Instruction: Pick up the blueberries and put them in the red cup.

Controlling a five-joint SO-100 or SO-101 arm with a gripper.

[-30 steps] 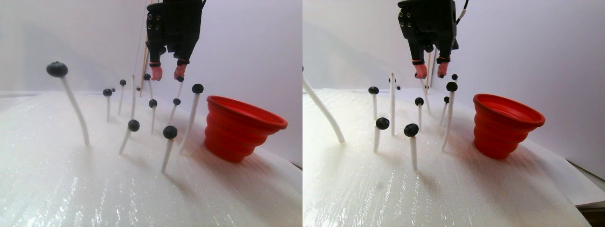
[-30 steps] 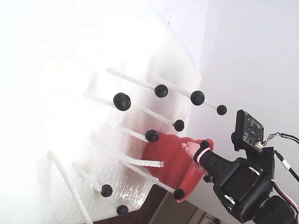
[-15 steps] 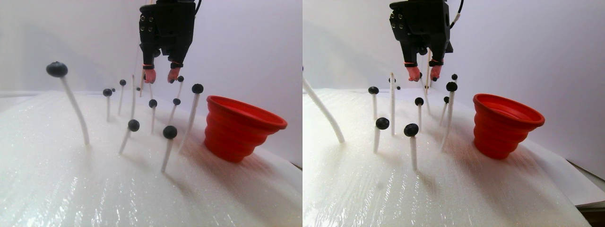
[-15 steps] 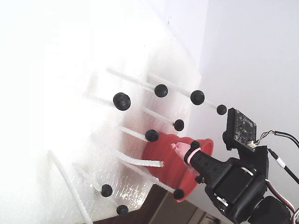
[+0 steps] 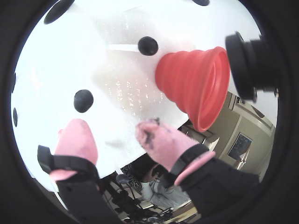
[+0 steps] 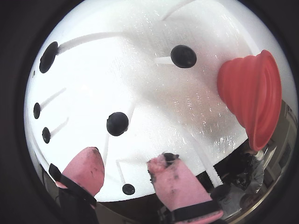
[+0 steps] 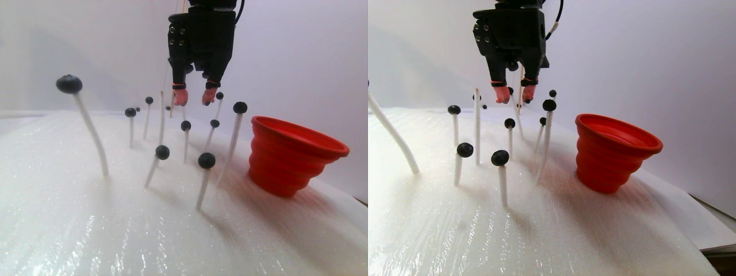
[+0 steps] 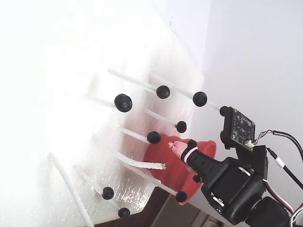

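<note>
The hand [image 7: 194,96] hangs above the back of the berry patch with its two pink fingertips [image 5: 77,140] apart and nothing between them, so the step in hand looks like the approach to a pick, not a carry. The blueberries [image 7: 206,160] sit on top of thin white rods [image 7: 232,145] that stand, some leaning, out of the white padded desk [image 7: 115,230]; about ten are on their rods in the stereo pair view. The cup [image 7: 293,154] stands upright on the desk at the right of that view, just beside the nearest rods and apart from the hand. In both wrist views a berry [image 6: 117,123] lies ahead of the open fingers, slightly off the line between them, and another berry [image 6: 183,56] sits farther on, nearer the cup [image 6: 252,93]. In the fixed view the pink tip [image 8: 176,148] is close to a berry [image 8: 153,137], though how far apart in depth I cannot tell. The next move, as I judge it, calls for bringing the hand down and centring it so a berry sits between the tips, then closing gently, since the rods look flexible and a sideways nudge could bend one away. Whether the cup already holds any berries cannot be seen.
</note>
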